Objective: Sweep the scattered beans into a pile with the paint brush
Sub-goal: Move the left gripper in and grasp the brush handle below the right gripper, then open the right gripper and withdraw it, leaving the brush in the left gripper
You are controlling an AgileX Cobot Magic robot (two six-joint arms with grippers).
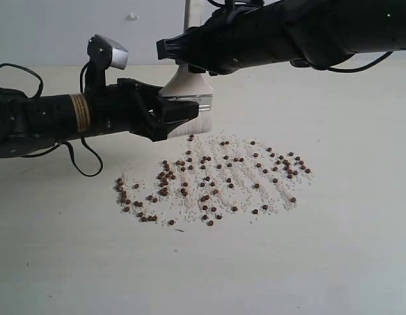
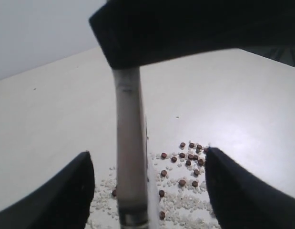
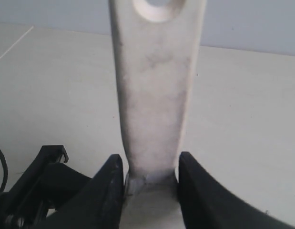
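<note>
The paint brush [image 1: 188, 86] is held upright above the spill, with its bristles down but clear of the table. My right gripper [image 1: 186, 58] comes in from above and is shut on the pale wooden handle [image 3: 154, 95]. My left gripper [image 1: 178, 120] is open. Its fingers [image 2: 66, 195] straddle the brush [image 2: 130, 143] near the ferrule without touching it. The beans [image 1: 216, 177] lie scattered among whitish crumbs in a wide patch below the brush. No compact pile shows. Some beans [image 2: 188, 162] lie on the table below the left fingers.
The pale table [image 1: 334, 262] extends bare around the patch. The right arm [image 1: 307, 33] crosses above the far side. The left arm [image 1: 52, 115], with a looping black cable [image 1: 84, 164], lies along the left.
</note>
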